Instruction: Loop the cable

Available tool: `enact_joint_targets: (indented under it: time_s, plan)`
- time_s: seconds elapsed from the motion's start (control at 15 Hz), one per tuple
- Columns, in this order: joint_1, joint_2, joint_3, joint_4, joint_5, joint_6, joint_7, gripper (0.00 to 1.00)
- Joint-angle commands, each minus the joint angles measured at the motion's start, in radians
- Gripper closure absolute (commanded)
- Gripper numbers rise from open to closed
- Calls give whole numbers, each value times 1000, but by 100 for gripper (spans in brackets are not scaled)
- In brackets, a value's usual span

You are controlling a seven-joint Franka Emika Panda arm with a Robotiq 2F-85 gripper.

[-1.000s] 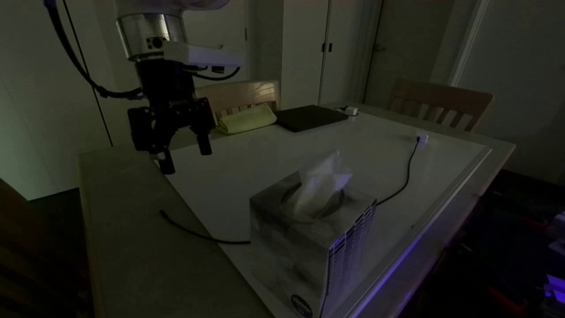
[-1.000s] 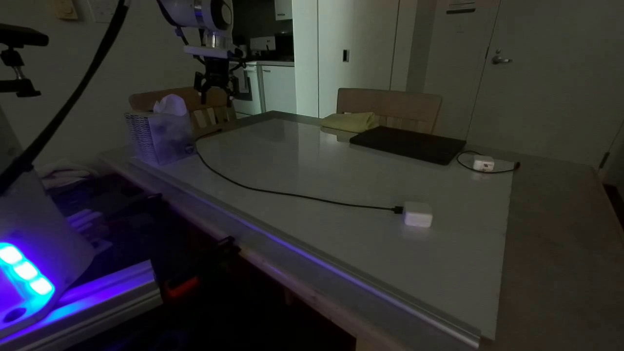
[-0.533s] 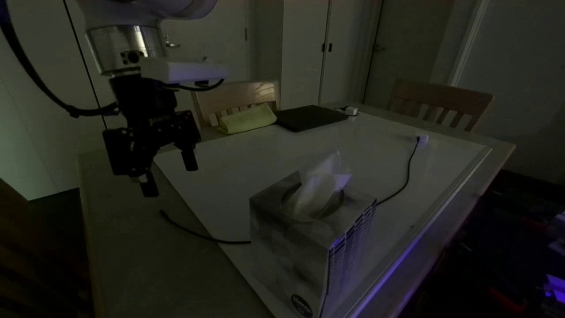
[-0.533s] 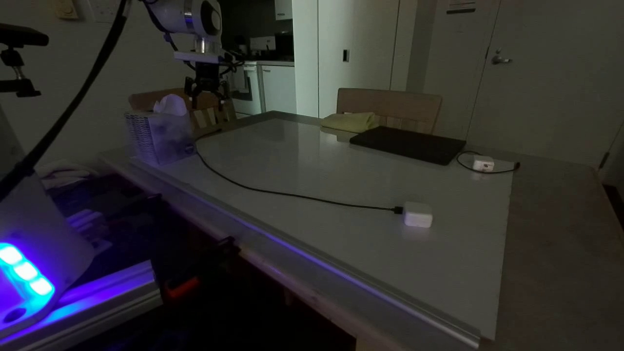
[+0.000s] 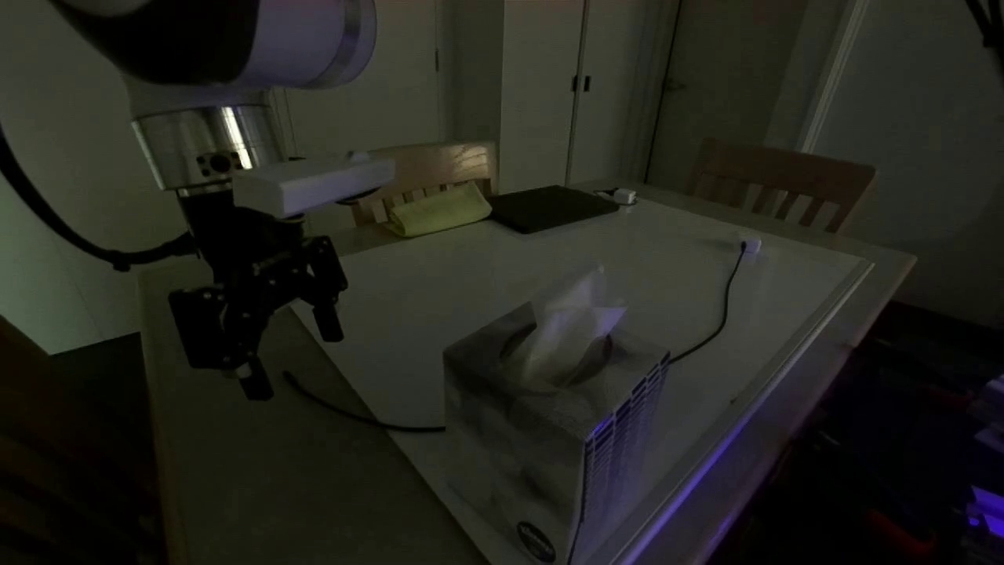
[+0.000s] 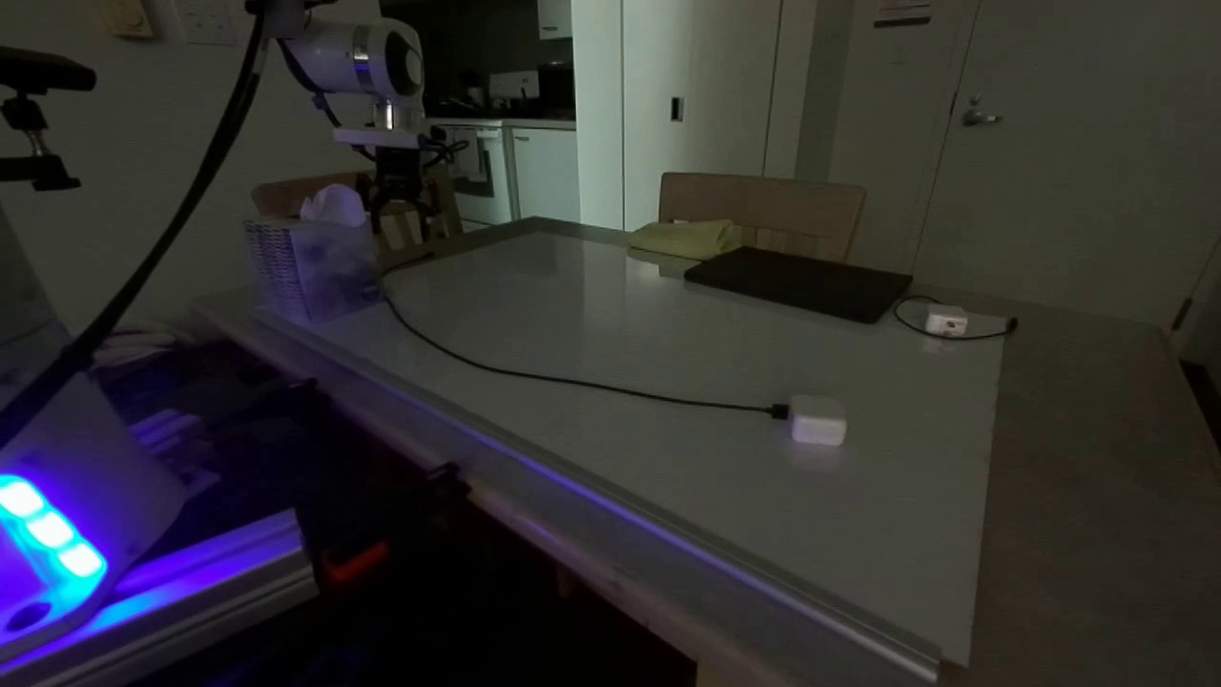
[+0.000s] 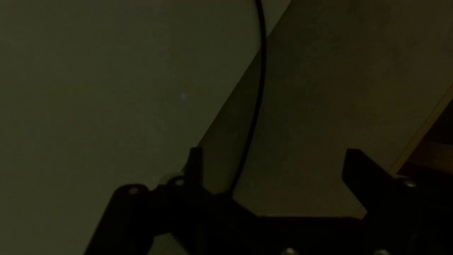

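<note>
Over the uncovered strip of the table (image 5: 235, 486), beside the edge of the white board (image 5: 471, 271), the arm (image 5: 208, 145) reaches down and holds its gripper (image 5: 292, 355) fingers-down, tilted a little in an exterior view. The jaws stand wide apart above the surface; how high is hard to judge. Lower than them lies the cable (image 7: 260, 88): in the wrist view it enters at the top edge, crosses from the board onto the strip and curves into the space between the two fingers (image 7: 195, 163), nearer the one on that view's left, until the gripper's body hides it. Its free end (image 5: 289, 378) rests on the strip, near the fingertips in an exterior view, though I cannot tell if it is directly below. The rest passes by the tissue box (image 5: 510, 439) and runs across the board to a white plug (image 6: 817, 421)
</note>
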Motion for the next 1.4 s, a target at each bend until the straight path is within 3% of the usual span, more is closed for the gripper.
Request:
enact_joint_targets:
  time_s: [0.0,0.4,0.6,0.8,1.07,1.33]
  plan:
    - [0,1,-4,7,-5,8,-1,0]
    - [-46,-19,14,-53,24,164,-25,0]
    - [-101,-28,59,-98,88,234,-71,0]
    - [-139,-20,92,-81,150,151,-106,0]
    - [-114,-23,49,-47,122,86,3,0]
    - [-84,11,26,38,124,-44,16,0]
